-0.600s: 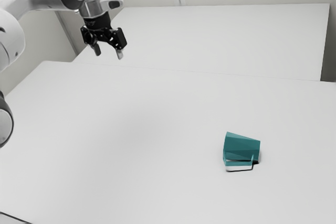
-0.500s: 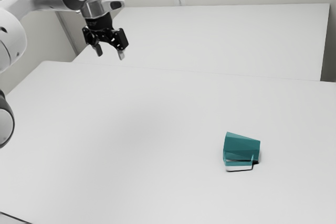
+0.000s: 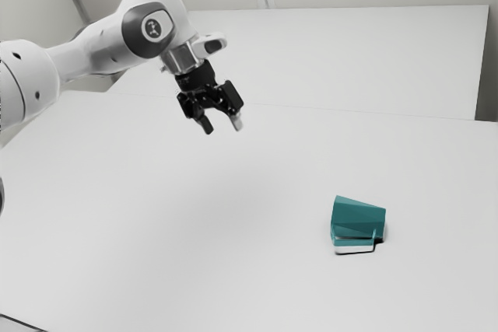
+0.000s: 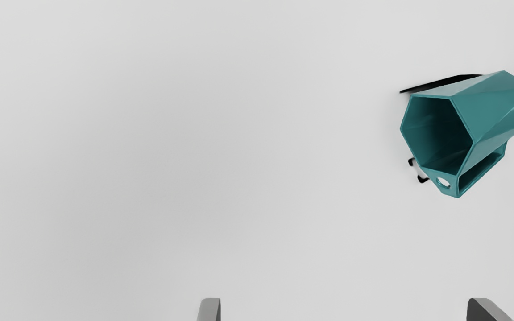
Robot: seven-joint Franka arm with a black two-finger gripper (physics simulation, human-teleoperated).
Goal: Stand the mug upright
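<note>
My gripper (image 3: 222, 126) hangs in the air above the table, up and to the left of the mug in the exterior view, its two fingers apart with nothing between them. The teal faceted mug (image 3: 358, 218) lies on its side, its handle on the side nearer the exterior view's bottom. In the wrist view the hollow mouth of the mug (image 4: 500, 107) faces the camera at an angle, and a boxy handle runs along its side. The mug is well beyond the fingertips of the gripper (image 4: 344, 307), which stand wide apart.
The white table (image 3: 194, 215) spreads under the arm and the mug. Behind it, in the exterior view, is another large white surface (image 3: 350, 56) with pale walls around it.
My arm has swung toward the exterior view's right and lower, bringing the gripper closer to the mug. The mug has not moved.
</note>
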